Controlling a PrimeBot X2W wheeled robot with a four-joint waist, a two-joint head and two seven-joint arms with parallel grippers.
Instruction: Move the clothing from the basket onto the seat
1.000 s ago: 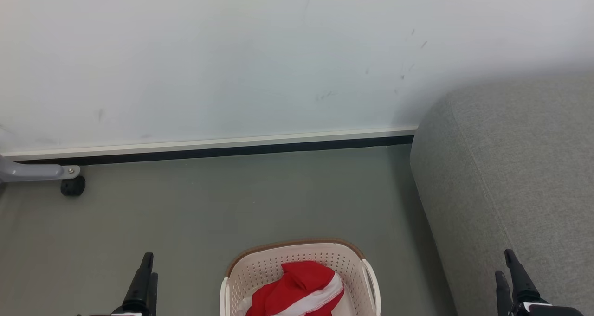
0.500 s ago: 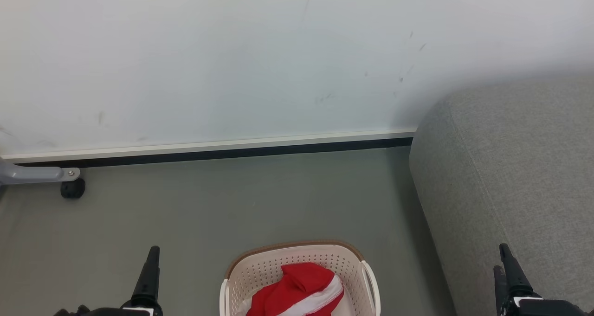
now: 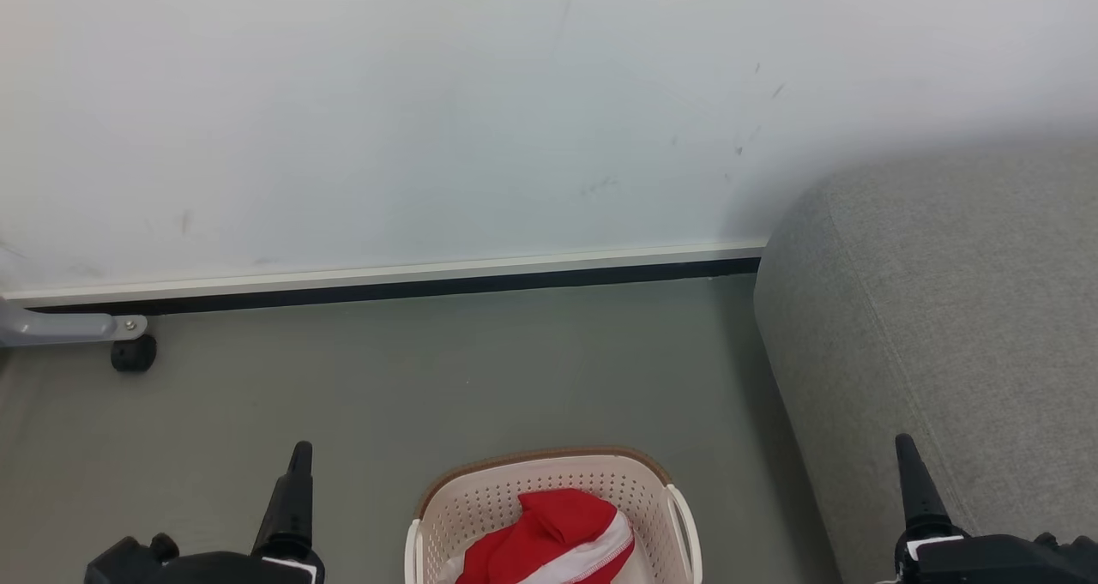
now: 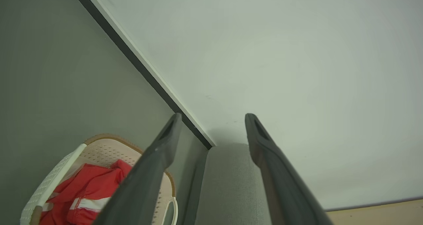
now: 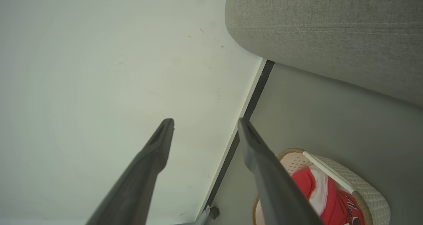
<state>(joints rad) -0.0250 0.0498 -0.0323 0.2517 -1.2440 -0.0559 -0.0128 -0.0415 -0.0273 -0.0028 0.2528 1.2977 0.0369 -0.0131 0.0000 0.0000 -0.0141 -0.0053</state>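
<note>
Nearest me, my left gripper (image 4: 213, 117) hangs left of the basket (image 3: 549, 455), its two fingers apart with nothing between them; my right gripper (image 5: 205, 121) hangs well right of the basket, fingers likewise spread and empty; the cream perforated basket stands on the grey floor (image 3: 429, 370); the clothing (image 3: 549, 541), red with a white stitched panel, lies bunched inside the basket; the grey woven seat (image 3: 944, 310) rises just right of the basket; beyond the basket a dark skirting strip (image 3: 386, 282) runs under the white wall (image 3: 429, 95); far left of the basket sits a black caster (image 3: 133, 354)
</note>
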